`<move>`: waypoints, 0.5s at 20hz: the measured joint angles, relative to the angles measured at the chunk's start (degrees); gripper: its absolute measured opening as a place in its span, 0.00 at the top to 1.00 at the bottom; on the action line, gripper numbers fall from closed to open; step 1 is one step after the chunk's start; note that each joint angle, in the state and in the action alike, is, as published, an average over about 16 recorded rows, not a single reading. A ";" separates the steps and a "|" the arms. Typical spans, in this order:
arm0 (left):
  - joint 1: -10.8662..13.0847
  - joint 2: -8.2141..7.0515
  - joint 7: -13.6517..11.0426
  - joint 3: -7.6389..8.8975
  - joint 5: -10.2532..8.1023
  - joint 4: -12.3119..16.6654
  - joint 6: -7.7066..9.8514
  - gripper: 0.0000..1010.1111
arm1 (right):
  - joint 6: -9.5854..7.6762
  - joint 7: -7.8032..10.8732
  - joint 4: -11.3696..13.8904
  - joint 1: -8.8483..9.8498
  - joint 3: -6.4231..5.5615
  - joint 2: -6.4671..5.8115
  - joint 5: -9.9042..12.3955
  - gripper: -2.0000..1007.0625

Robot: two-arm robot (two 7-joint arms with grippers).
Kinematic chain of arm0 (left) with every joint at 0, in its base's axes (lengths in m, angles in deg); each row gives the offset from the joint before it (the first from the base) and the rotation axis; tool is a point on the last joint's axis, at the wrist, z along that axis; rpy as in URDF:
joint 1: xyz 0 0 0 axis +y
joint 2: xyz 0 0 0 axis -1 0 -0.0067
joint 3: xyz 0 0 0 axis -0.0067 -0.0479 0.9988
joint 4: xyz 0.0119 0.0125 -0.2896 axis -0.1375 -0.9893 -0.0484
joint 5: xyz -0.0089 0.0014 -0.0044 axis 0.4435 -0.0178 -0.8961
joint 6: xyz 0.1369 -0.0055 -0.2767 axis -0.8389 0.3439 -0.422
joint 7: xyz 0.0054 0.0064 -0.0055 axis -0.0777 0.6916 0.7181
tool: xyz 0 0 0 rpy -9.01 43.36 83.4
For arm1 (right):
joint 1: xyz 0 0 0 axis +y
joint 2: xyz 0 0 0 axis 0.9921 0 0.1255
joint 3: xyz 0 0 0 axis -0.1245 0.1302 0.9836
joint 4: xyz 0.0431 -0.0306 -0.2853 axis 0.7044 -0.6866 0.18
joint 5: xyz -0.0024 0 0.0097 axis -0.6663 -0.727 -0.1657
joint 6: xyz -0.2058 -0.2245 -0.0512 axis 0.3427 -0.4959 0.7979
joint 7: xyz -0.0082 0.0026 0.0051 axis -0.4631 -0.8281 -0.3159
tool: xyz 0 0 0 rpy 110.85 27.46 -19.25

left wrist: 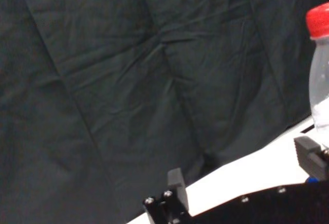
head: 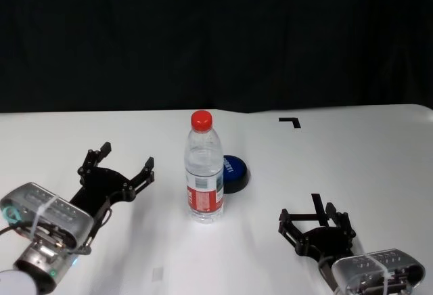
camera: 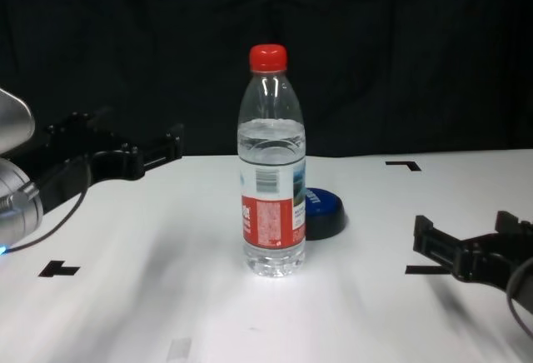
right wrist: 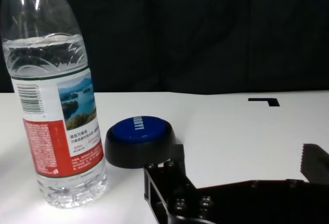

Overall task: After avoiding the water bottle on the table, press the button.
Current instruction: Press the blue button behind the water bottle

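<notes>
— Blue and low, the button point(head: 234, 172) sits on the white desk point(head: 352, 166) near its middle, a round dome with white lettering on top.

— What is next to it?

— The water bottle point(head: 204, 168) stands upright just in front of it and slightly to the robot's left. From the head view the bottle hides part of the button's left edge; whether they touch I cannot tell. It is clear plastic, filled to its shoulder, with a red cap and a red, white and blue label.

— And the right arm?

— The right gripper point(head: 316, 222) is low over the desk on the robot's right, nearer the robot than the button and well apart from it. Its jaws are spread open and hold nothing. In the right wrist view the button point(right wrist: 139, 141) and bottle point(right wrist: 55, 95) lie ahead of the fingers point(right wrist: 164, 175), side by side.

— The left one?

— The left gripper point(head: 127, 163) is raised above the desk on the robot's left, well apart from the bottle, its jaws wide open and empty. Its wrist view catches only the bottle's red cap and upper body point(left wrist: 321, 75) at the frame edge, past one fingertip point(left wrist: 310, 154).

— Anything else?

— A small black corner mark point(head: 290, 122) on the desk beyond the button, and a dark curtain point(head: 216, 38) behind the far edge.
</notes>
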 joint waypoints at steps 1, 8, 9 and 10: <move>-0.31 -0.03 -0.09 -0.12 -0.09 -0.36 -0.10 0.00 | 0.00 0.00 0.00 0.00 0.00 0.00 0.00 0.00; -2.36 -0.11 -0.54 -0.87 -0.51 -2.84 -0.83 0.00 | 0.00 0.00 0.00 0.00 0.00 0.00 0.00 0.00; -2.66 -0.11 -0.59 -0.97 -0.55 -3.22 -0.95 0.00 | 0.00 0.00 0.00 0.00 0.00 0.00 0.00 0.00; -2.97 -0.11 -0.64 -1.07 -0.60 -3.61 -1.07 0.00 | 0.00 0.00 0.00 0.00 0.00 0.00 0.00 0.00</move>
